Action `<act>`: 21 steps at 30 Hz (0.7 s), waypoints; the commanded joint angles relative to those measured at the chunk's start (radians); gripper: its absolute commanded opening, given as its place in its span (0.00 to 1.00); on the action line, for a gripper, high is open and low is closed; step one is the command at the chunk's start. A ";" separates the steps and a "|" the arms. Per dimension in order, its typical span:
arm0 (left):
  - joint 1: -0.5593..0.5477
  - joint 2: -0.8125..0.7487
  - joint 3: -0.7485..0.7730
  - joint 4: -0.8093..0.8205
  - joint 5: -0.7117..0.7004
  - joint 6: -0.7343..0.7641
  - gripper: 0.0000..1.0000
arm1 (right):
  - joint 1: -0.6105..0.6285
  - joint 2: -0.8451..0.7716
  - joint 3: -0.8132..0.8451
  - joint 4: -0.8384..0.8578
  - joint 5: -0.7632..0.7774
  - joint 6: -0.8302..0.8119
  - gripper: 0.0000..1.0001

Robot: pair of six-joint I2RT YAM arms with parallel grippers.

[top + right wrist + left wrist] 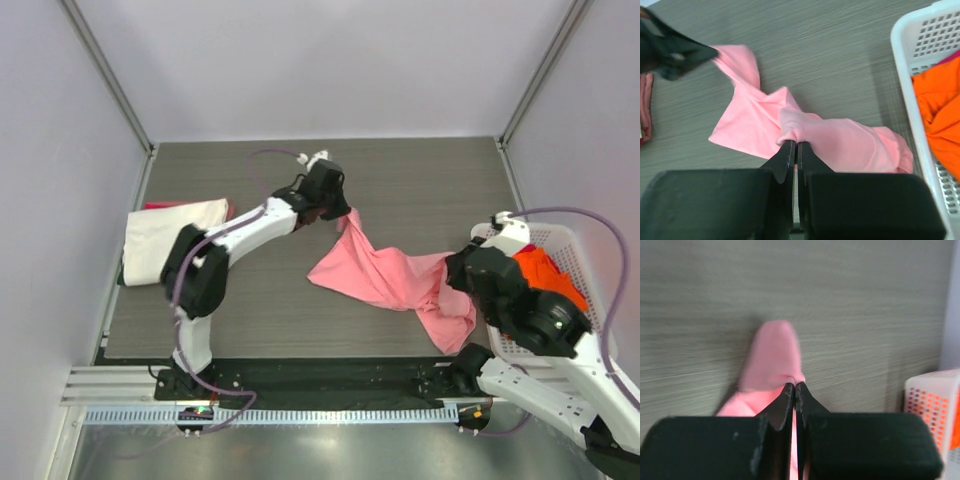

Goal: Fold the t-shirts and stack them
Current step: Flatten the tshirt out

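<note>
Left wrist: left pincer (795, 386) seemingly pinches pink t-shirt (772, 352).

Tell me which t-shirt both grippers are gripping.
The pink t-shirt, pinched by the left gripper and right gripper; the cream t-shirt lies folded, the orange t-shirt sits in the basket.

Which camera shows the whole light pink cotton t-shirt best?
Top external: the light pink cotton t-shirt shows nearly whole, twisted and bunched. Right wrist shows most of it; left wrist only a small pinched fold.
</note>
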 commanded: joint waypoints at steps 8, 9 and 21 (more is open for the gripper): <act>0.125 -0.518 0.052 -0.270 -0.364 0.210 0.00 | -0.182 0.471 0.241 0.309 0.014 -0.174 0.01; 0.137 -0.542 0.057 -0.286 -0.394 0.218 0.00 | -0.226 0.500 0.352 0.316 -0.024 -0.190 0.01; 0.176 -0.710 0.338 -0.500 -0.613 0.423 0.00 | -0.368 0.728 1.053 0.185 -0.284 -0.282 0.01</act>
